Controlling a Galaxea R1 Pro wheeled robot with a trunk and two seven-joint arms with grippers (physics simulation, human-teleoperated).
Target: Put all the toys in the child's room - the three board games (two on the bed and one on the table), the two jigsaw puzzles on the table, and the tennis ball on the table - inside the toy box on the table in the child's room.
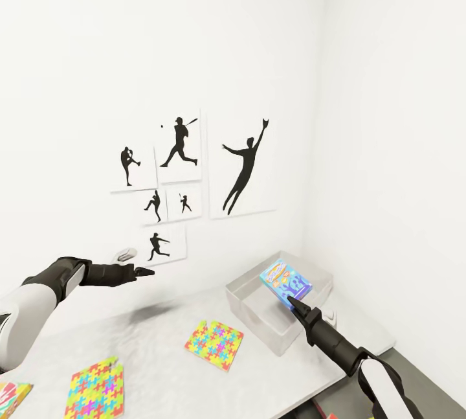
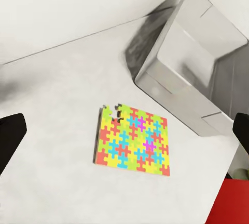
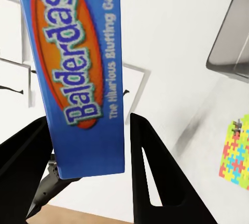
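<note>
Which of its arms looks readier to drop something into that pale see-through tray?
The right. Its fingers already grip the small blue game box above the pale grey translucent tray. The left fingers hang open and empty over the white table, farther off.

Child's room (baseball silhouette pictures [image 1: 188, 173], jigsaw puzzles [image 1: 214, 345])

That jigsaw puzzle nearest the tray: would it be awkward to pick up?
Probably. The jigsaw puzzle lies thin and flat on the table, leaving little edge for jaws. It looks light, so a push would likely slide it. Interlocked pieces might bend or separate.
</note>
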